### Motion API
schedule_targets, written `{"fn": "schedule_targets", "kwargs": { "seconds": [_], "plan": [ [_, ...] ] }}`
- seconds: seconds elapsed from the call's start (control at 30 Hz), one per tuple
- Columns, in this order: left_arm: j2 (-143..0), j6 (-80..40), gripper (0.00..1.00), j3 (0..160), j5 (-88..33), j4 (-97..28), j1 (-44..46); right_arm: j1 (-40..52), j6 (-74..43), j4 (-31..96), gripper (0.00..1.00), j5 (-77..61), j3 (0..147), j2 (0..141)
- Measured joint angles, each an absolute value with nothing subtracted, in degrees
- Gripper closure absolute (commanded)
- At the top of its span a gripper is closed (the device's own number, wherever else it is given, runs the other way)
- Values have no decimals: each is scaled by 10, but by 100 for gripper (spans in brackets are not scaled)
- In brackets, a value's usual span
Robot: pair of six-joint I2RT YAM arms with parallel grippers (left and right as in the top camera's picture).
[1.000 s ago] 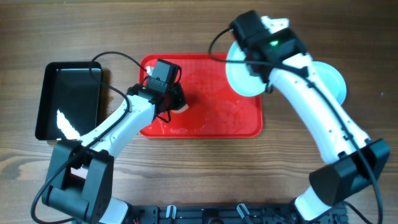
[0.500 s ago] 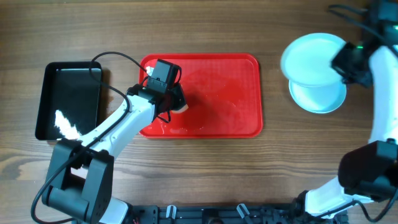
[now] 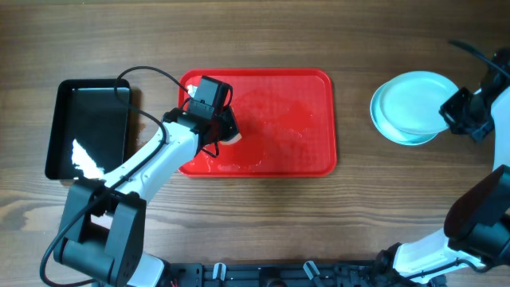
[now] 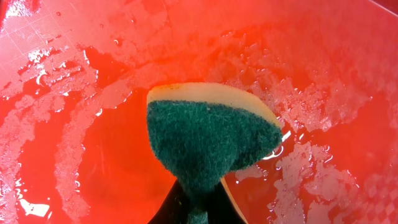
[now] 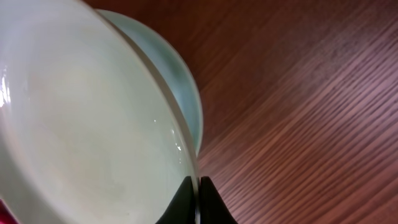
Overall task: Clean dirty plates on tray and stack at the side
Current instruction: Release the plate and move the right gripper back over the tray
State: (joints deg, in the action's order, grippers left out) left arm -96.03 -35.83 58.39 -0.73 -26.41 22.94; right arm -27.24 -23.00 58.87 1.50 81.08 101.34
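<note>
The red tray (image 3: 303,119) lies mid-table, wet with foam and no plates on it. My left gripper (image 3: 226,131) is shut on a green-and-yellow sponge (image 4: 208,134) and holds it just over the tray's wet left part (image 4: 93,149). My right gripper (image 3: 454,112) is shut on the rim of a pale plate (image 3: 418,104), holding it over another plate (image 3: 402,134) on the wood at the right. In the right wrist view the held plate (image 5: 81,118) fills the left, the lower plate's edge (image 5: 180,81) showing behind it. A third plate cannot be told apart.
A black glossy tray (image 3: 88,127) with a white scrap lies at the left of the table. Bare wooden tabletop (image 3: 366,207) runs in front of the red tray. The right arm (image 3: 486,199) reaches up along the right edge.
My right gripper has carried the plate from the red tray's right end out to the right and brought it over the plate on the wood. The left arm has not moved.
</note>
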Motion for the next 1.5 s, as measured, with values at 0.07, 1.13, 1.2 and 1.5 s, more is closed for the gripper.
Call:
{"fn": "schedule_targets", "kwargs": {
  "seconds": [0.07, 1.13, 1.2, 1.5],
  "plan": [
    [-960, -358, 96, 583, -7, -260, 229, -281, -230, 580, 96, 15, 803, 1013],
    [-960, -358, 96, 578, -7, -252, 229, -290, -226, 488, 68, -91, 707, 1013],
    [-960, -358, 96, 578, -7, -252, 229, -290, -224, 523, 60, -112, 727, 1012],
    [-960, -358, 96, 578, -7, -252, 229, -264, -181, 648, 16, -269, 785, 945]
  ]
}}
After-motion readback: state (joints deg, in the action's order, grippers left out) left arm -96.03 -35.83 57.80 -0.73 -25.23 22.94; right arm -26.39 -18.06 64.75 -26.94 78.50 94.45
